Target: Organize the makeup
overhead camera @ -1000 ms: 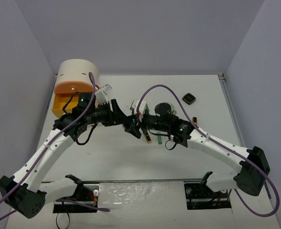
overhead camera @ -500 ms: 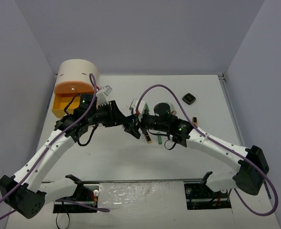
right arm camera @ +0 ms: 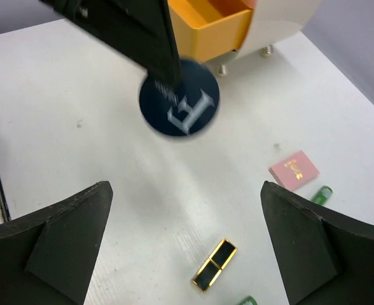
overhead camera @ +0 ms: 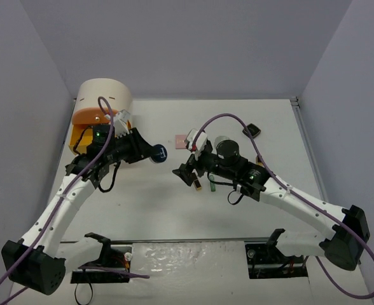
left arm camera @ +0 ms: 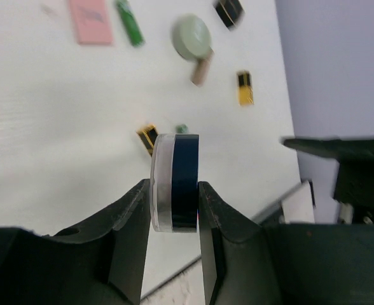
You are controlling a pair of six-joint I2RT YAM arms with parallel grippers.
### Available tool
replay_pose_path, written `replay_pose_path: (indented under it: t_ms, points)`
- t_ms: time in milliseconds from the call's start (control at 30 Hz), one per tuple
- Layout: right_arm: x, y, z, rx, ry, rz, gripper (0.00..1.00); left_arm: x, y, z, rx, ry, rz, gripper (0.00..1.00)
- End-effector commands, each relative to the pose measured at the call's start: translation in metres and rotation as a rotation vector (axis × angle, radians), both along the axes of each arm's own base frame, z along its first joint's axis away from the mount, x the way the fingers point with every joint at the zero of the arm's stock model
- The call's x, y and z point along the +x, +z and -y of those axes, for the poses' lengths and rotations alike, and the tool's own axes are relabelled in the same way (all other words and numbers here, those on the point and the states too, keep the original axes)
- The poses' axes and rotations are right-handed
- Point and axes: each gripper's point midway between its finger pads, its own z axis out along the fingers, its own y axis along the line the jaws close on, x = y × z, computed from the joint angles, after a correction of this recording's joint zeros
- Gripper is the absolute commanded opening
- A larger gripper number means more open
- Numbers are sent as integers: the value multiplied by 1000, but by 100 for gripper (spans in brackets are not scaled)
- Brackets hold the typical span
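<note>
My left gripper (overhead camera: 156, 153) is shut on a round blue compact (overhead camera: 159, 152), held on edge above the table; its fingers (left arm camera: 126, 216) press both flat faces of the blue compact (left arm camera: 175, 181). The right wrist view shows that compact (right arm camera: 179, 97) hanging in front of my right gripper (right arm camera: 187, 241), which is open wide and empty. My right gripper (overhead camera: 186, 173) hovers over a gold-black tube (right arm camera: 215, 265). A pink square (overhead camera: 179, 138), a green tube (left arm camera: 130, 24), a sage round compact (left arm camera: 192, 37) and a black square compact (overhead camera: 251, 131) lie on the table.
The cream drum-shaped box (overhead camera: 103, 98) stands at the back left with its yellow drawer (overhead camera: 79, 138) pulled open, just left of my left wrist. A second gold-black tube (left arm camera: 243, 88) and a beige tube (left arm camera: 201, 68) lie near the sage compact.
The two grippers were together at mid-table. The right gripper has opened wide and the left arm has drawn back to the left, carrying the blue compact toward the drum box.
</note>
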Motion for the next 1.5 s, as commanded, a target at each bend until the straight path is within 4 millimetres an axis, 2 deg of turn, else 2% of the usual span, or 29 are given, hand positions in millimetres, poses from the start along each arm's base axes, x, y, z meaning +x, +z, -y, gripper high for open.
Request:
replay_pose_path:
  t_ms: [0,133,167,267,400,500,700,833,1133,1267,1400,1467]
  points:
    - [17,21,40,66,-177,43,100,47,39,-58,-81,215,142,0]
    - [16,17,61,75,-224,41,100,76,46,-109,-131,388,159,0]
    - [15,20,63,84,-227,46,100,80,47,-111,-134,393,166,0]
    - [14,14,79,86,-261,48,100,102,49,-146,-144,503,184,0]
    - [16,13,95,100,-313,54,100,120,49,-170,-111,559,196,0]
    - [19,17,103,112,-362,60,100,133,35,-188,-92,600,168,0]
    - [20,20,108,123,-388,69,100,155,20,-197,-81,599,147,0]
    - [20,21,111,125,-400,74,100,162,4,-197,-87,598,101,0]
    - [21,23,113,127,-415,79,100,172,-19,-196,-104,584,64,10]
    - [22,21,113,124,-417,76,100,174,-25,-196,-104,584,55,21]
    - [22,23,114,128,-420,80,100,175,-26,-198,-94,591,47,44]
    - [22,24,115,129,-421,83,100,174,-26,-199,-90,596,40,50]
